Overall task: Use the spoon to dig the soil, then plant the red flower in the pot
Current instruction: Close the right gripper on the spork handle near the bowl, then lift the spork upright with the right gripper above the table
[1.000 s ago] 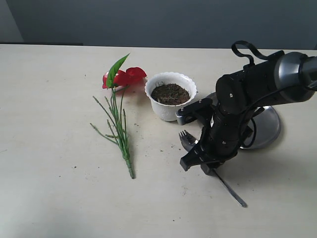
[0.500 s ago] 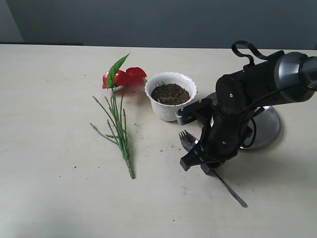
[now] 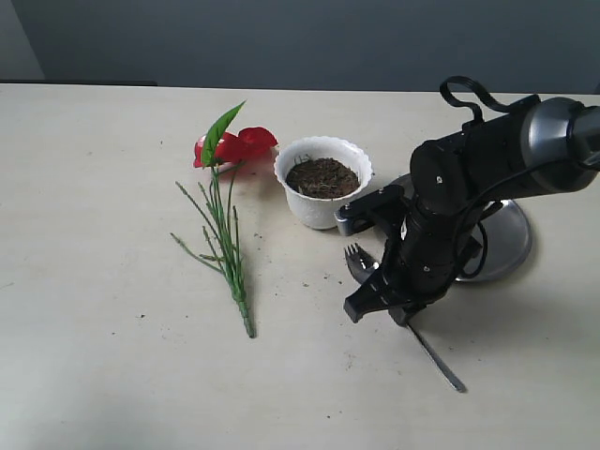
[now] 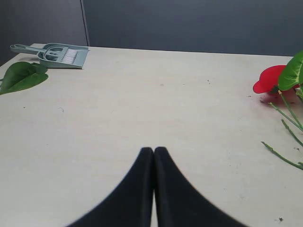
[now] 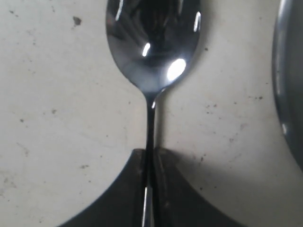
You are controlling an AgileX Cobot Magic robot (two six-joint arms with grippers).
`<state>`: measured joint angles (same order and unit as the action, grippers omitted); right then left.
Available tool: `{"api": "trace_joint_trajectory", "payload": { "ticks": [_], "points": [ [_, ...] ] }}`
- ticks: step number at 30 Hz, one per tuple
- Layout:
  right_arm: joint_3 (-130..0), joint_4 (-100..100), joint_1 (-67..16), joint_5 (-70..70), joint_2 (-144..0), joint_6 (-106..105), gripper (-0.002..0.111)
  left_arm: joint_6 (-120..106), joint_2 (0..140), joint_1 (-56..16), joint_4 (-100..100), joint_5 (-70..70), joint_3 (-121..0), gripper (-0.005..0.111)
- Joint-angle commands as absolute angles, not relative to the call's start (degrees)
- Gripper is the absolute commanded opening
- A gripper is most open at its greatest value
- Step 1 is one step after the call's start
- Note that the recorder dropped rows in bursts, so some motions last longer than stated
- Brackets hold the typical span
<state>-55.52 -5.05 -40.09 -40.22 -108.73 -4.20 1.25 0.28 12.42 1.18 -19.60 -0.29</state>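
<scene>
**A:** Left to right, where do things stand?

**B:** The left tool [image 4: 154, 152] is pressed together on nothing, well above the bare surface [image 4: 142, 104]. A dustpan [image 4: 52, 54] and a loose leaf [image 4: 21, 75] lie far ahead of it. The red flower [image 3: 246, 143] lies flat on the surface, also ahead of it and well apart.

**A:** And the other arm?

**B:** The right tool [image 5: 150, 158] pinches the spoon [image 5: 151, 47] by its thin handle, just behind the bowl. I cannot tell whether the spoon is touching the surface or just off it. The bowl pokes out past the tips toward the pot [image 3: 314, 211], which stands near, just beyond the tool. The soil [image 3: 322, 176] sits inside the pot, and the flower lies on the pot's far side from this tool. A steel plate [image 3: 506, 244] sits close beside the tool, right next to the pot and partly behind the arm.

**A:** What could go wrong?

**B:** The handle is narrow and smooth, so I think it could twist or slide between the tips when the bowl meets the soil. The pot looks light, and a sideways push could shove or tip it and spill earth. The long handle trailing behind the tool could also catch the plate.

**A:** What's the count?

**B:** Two tools, one flower, one pot, one clump of soil, one spoon, one plate, one dustpan and one loose leaf.
</scene>
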Motion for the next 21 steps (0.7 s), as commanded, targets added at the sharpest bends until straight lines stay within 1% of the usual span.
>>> {"api": "trace_joint_trajectory", "payload": {
  "ticks": [1, 5, 10, 16, 21],
  "points": [
    [-55.2, -5.9, -40.0, -41.2, -109.3, -5.7, -0.001, 1.2, 0.0, 12.5, 1.2, -19.2, 0.0, 0.0],
    [-55.2, -4.1, -40.0, -41.5, -105.9, -5.8, -0.001, 1.2, 0.0, 12.5, 1.2, -19.2, 0.0, 0.0],
    [-55.3, -2.0, -40.0, -40.2, -97.9, -5.8, -0.001, 1.2, 0.0, 12.5, 1.2, -19.2, 0.0, 0.0],
    [-58.4, 13.8, -40.0, -41.7, -92.3, -6.2, -0.001, 1.2, 0.0, 12.5, 1.2, -19.2, 0.0, 0.0],
    [-59.7, 17.6, -40.0, -38.5, -91.1, -10.2, -0.001, 1.2, 0.0, 12.5, 1.2, -19.2, 0.0, 0.0]
  ]
}}
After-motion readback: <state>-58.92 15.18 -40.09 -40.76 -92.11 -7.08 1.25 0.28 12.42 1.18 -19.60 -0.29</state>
